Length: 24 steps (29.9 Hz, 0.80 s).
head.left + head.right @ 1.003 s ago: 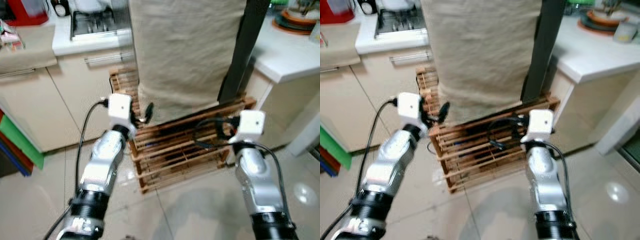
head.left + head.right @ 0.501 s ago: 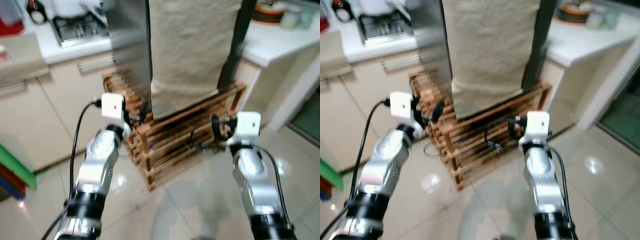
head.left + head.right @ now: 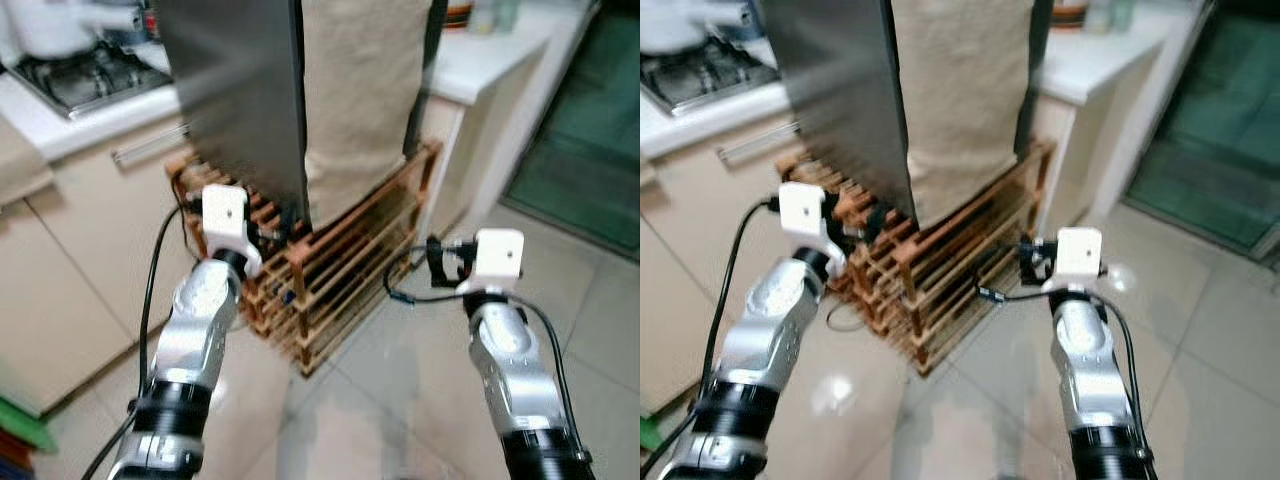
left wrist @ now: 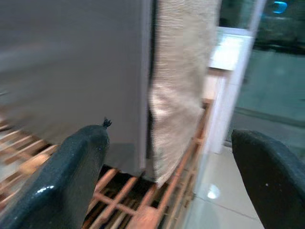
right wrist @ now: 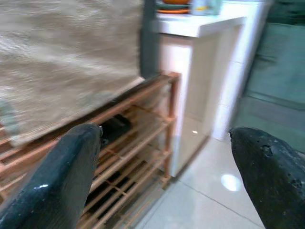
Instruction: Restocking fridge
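A tall grey metal-sided unit (image 3: 235, 90), apparently the fridge, stands straight ahead with a beige cloth (image 3: 360, 90) hanging down its front. It rests on a low wooden slatted rack (image 3: 345, 265). My left gripper (image 3: 272, 236) is raised close to the rack's left end, fingers (image 4: 71, 181) open with nothing between them. My right gripper (image 3: 436, 262) hovers over the floor by the rack's right end, also open and empty, its fingers (image 5: 57, 181) spread wide.
A white counter (image 3: 485, 55) with dishes runs behind on the right. Cream cabinets (image 3: 90, 230) and a stove (image 3: 75, 80) are on the left. A dark green doorway (image 3: 585, 110) lies far right. Glossy tiled floor (image 3: 400, 400) spreads in front of me.
The whole picture has swung right: the camera turned, bringing the grey side panel and the green doorway into view. Both arms keep the same raised pose, fingers still open.
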Available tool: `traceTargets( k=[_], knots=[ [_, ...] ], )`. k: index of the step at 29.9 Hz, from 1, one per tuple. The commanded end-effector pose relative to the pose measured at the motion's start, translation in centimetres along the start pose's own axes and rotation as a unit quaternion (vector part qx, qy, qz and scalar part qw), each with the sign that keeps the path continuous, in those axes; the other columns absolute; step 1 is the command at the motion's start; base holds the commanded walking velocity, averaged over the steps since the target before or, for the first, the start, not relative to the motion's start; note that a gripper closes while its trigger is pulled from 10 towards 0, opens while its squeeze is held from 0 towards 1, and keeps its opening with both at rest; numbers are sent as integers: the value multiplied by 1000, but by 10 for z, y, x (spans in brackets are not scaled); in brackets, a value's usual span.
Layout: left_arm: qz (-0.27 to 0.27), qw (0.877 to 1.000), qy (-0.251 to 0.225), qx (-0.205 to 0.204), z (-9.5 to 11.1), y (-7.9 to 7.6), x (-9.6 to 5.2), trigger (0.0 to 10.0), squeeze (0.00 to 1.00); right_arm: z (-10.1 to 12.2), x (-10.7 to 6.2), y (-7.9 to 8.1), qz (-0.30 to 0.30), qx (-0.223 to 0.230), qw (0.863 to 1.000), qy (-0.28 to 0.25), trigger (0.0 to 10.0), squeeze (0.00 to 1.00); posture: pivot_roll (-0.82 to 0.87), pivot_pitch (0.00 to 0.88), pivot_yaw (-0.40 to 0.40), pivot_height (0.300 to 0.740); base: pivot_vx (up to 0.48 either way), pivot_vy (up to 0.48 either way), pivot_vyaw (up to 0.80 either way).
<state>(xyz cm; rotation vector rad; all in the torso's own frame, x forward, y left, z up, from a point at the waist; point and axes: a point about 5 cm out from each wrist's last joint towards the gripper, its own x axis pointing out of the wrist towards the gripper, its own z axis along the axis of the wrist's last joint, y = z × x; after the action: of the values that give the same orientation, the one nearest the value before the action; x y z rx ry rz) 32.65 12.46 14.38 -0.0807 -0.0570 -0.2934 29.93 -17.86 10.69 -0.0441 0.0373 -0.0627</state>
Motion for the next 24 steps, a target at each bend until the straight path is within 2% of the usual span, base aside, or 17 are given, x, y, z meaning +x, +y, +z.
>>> traceTargets(
  k=[1,13,15,18,20,21,22,23,24],
  knots=[
    [-17,1000,-5,8,3,-7,3,10000,0,3,0,-5,-9,2,1000,-8,10000,0,-151,0,62,740,0,458,-706],
    [-21,1000,-10,18,7,-8,6,10000,0,2,-3,-5,-11,14,1000,-13,10000,0,-152,0,71,740,358,287,-613],
    [-15,1000,-12,18,7,-7,5,10000,0,2,-3,-6,-15,12,1000,-13,10000,0,-151,0,70,740,437,0,-544],
    [8,1000,-14,14,7,-5,5,10000,0,6,-4,-8,-22,11,999,-30,10000,0,-151,0,70,740,0,0,-463],
    [15,999,-34,-21,12,-5,4,10000,0,11,-4,-10,-28,11,998,-46,10000,0,-151,0,68,740,0,0,0],
    [15,999,-34,-21,12,-5,4,10000,0,11,-4,-10,-28,11,998,-46,10000,0,-151,0,68,740,0,0,0],
    [27,997,-58,-52,20,-3,3,10000,0,13,-4,-10,-29,7,998,-51,10000,0,-151,0,68,740,0,0,0],
    [31,995,-66,-65,23,-2,3,10000,0,14,-4,-10,-30,5,998,-52,10000,0,-150,0,68,740,0,0,0],
    [30,995,-71,-67,26,-3,4,10000,0,14,-4,-10,-30,4,998,-53,10000,0,-150,0,67,740,0,0,0]
  ],
)
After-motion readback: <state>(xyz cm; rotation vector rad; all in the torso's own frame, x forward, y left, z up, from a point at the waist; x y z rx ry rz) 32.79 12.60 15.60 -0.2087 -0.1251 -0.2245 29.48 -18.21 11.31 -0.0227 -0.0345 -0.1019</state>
